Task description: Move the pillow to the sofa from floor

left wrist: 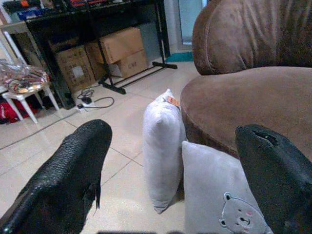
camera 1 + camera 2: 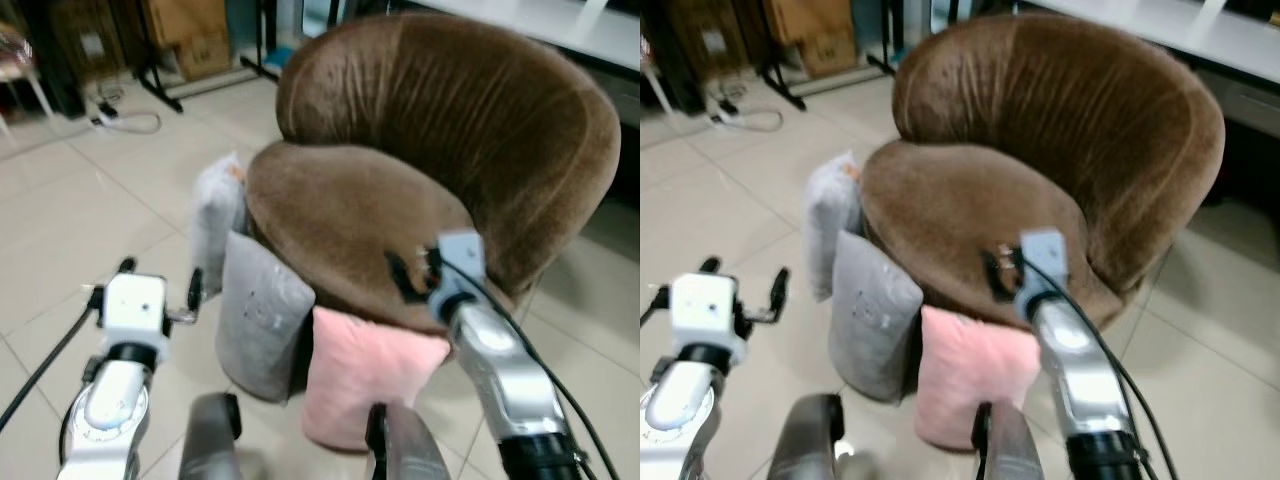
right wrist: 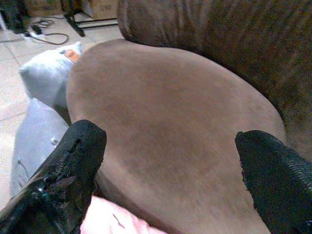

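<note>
1. At the far left, cardboard boxes sat under a black rack, with a power strip and cable on the tile floor.
2. Our left gripper hovered over the floor to the left of the pillows, its fingers spread wide apart and holding nothing.
3. Just right of it, three pillows stood on edge on the floor against the near-left rim of the sofa: a pale grey pillow farthest away, a grey bear pillow in the middle, and a pink pillow nearest.
4. We judged the grey bear pillow to lie ahead of the left gripper and slightly right, its long axis upright, so the left arm was the nearer one for it.
5. The pink pillow stood below and just near of our right gripper, so the right arm was nearer to that one.
6. The right gripper hung over the near edge of the seat, fingers wide apart, gripping nothing.
7. The brown sofa filled the right half of the scene, and no pillow lay on its seat, so we judged the move not yet done.
</note>
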Available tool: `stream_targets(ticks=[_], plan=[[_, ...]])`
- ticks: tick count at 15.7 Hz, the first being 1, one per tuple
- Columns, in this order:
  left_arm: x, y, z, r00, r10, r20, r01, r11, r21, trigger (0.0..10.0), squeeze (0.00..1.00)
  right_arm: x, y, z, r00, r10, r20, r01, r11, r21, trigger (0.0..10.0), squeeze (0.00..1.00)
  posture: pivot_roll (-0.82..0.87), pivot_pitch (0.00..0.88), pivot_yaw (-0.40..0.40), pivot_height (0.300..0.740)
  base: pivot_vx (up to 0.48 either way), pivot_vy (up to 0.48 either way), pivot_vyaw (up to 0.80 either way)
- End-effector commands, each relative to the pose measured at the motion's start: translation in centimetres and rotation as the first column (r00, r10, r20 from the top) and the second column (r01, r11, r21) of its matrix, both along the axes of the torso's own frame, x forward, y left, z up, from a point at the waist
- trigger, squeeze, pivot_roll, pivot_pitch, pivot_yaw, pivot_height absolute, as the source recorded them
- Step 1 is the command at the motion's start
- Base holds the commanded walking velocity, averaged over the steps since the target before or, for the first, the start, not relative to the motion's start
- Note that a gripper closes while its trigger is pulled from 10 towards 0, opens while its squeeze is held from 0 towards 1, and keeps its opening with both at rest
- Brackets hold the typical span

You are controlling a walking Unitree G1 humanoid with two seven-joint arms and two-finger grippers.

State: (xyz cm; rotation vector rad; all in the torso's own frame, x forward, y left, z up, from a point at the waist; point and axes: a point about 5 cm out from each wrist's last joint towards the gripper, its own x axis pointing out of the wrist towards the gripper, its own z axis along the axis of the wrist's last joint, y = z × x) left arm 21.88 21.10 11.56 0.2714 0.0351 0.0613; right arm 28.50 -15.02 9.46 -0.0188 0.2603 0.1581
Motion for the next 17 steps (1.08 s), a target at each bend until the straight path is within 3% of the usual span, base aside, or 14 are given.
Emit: stream_targets(ticks=[1,5,11,12,15,17], plan=[[-0.1,0.0,-0.1,1.000,0.003,-0.007,-0.003,1.000,0.009,10.0,0.62,0.0,0.0,0.0,1.000,0.009,-0.007,-0.009,1.000,0.014,10.0,0.00,-0.02,0.000,-0.099,0.543,0.000,0.000,0.00],[-0.1,0.1,-0.2,1.000,0.004,-0.011,-0.003,1.000,0.020,10.0,0.63,0.2,-0.3,0.1,1.000,0.011,0.015,-0.010,0.997,-0.073,10.0,0.00,-0.01,0.000,-0.101,0.493,0.000,0.000,0.00],[-0.2,0.3,-0.1,1.000,0.003,-0.013,-0.002,1.000,0.031,10.0,0.63,0.4,0.3,0.1,0.999,0.031,0.016,-0.030,0.998,-0.047,10.0,0.00,0.00,0.000,-0.094,0.433,0.000,0.000,0.00],[-0.3,0.3,-0.1,1.000,0.001,-0.016,-0.001,0.999,0.035,10.0,0.63,0.5,0.7,0.2,0.998,0.060,0.017,-0.060,0.998,0.001,10.0,0.00,0.00,0.000,-0.092,0.423,0.000,0.000,0.00],[-0.9,0.5,-0.1,0.999,-0.009,-0.034,0.011,0.999,0.047,10.0,0.63,0.9,1.7,0.3,0.990,0.140,0.004,-0.140,0.990,0.005,10.0,0.00,0.02,0.000,-0.095,0.423,0.000,0.000,0.00],[-1.4,0.6,-0.1,0.999,-0.023,-0.049,0.026,0.998,0.064,10.0,0.63,1.6,2.6,0.2,0.982,0.191,-0.008,-0.191,0.982,-0.006,10.0,1.00,0.03,0.000,-0.106,0.423,0.000,0.000,0.00]])
